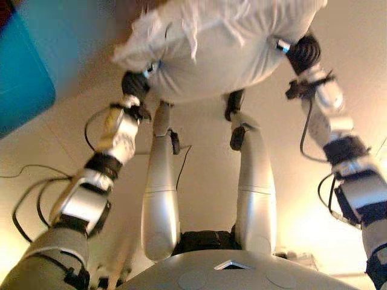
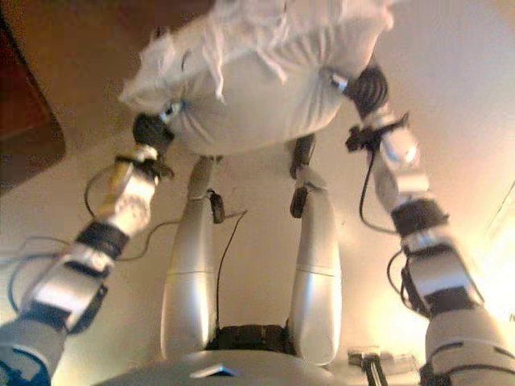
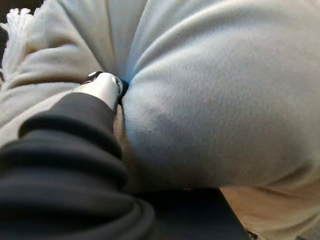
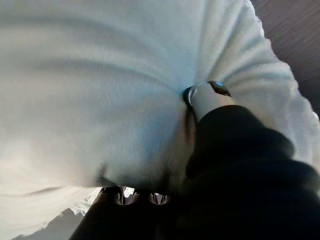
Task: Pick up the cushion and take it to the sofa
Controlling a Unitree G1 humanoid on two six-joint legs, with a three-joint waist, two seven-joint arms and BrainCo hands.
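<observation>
Hanging between two hands, left hand [image 1: 138, 81] and right hand [image 1: 300, 51], one white cushion [image 1: 224, 48], fingers seemingly buried.

Warm, yellowish light washes the pale floor [image 1: 338, 54], brightest at the right edge, where it glares. Motion blur smears both head views, most at the fringed white fabric cushion [image 1: 224, 42]. The wrist views are dim and soft, their dark covers nearly black.

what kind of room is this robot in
Probably a living room, though little shows. A soft white fringed cushion is held up between the left hand and right hand, above a pale smooth floor, with something teal at one side.
</observation>
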